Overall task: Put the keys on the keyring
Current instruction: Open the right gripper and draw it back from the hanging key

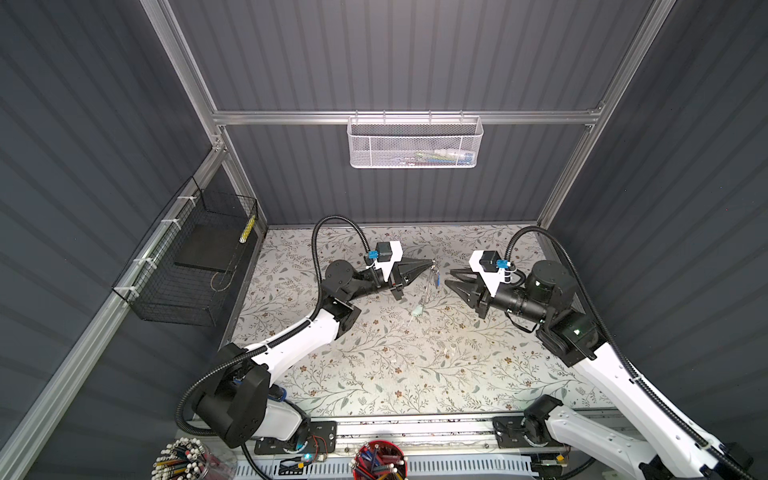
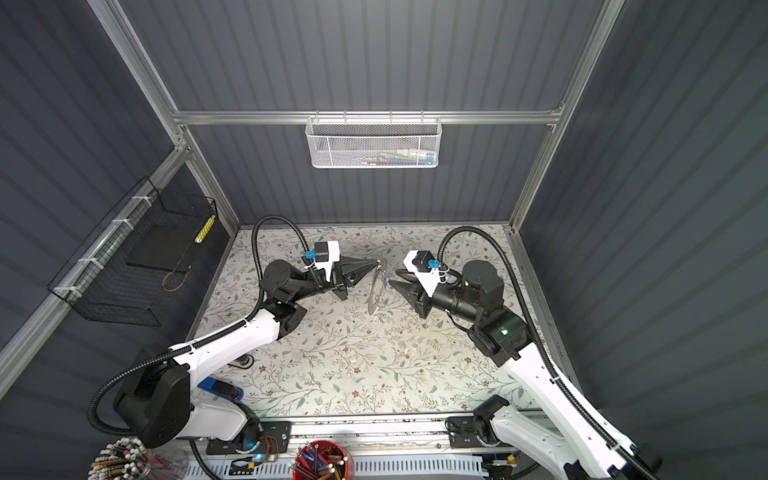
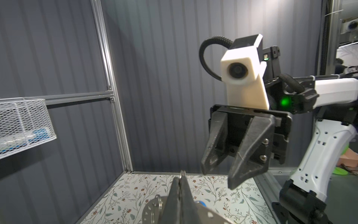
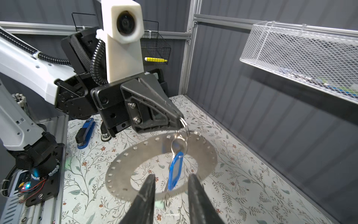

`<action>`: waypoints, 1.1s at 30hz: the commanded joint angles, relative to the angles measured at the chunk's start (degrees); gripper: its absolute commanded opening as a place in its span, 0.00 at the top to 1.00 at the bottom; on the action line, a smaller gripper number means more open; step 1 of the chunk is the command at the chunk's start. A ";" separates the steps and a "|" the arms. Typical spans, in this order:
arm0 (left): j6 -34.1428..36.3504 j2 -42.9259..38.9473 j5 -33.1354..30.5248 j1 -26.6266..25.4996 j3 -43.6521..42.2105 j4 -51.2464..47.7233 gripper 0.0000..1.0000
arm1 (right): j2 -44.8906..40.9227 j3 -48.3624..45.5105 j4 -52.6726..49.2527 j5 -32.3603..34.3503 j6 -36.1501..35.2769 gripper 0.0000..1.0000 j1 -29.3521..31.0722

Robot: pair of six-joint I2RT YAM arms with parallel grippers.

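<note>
Keyring (image 4: 124,161): held in the air, hung from the left gripper (image 4: 179,121), whose fingers are clamped on its top edge.
Blue-tagged key (image 4: 175,172): already hung on it.
Right gripper (image 3: 222,174): fingers apart, nothing held.
Handling: judged light, stiff and slippery; best gripped by the tag.

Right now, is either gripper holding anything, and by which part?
Left gripper pinches the small wire loop atop the keyring, blue-tagged key dangling. Right gripper is open and empty.
</note>
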 commanded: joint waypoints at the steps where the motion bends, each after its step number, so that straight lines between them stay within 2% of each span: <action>1: -1.00 -0.29 3.38 0.14 1.10 3.45 1.00 | 0.89 1.74 3.45 -4.05 2.99 0.70 -0.57; 23: -3.84 0.92 7.31 0.17 1.62 6.66 1.00 | 4.50 1.11 9.63 -10.05 7.14 0.85 -1.45; 33: -4.37 0.91 7.52 0.16 1.70 7.29 1.00 | 5.66 2.34 6.46 -12.28 6.38 0.99 -1.55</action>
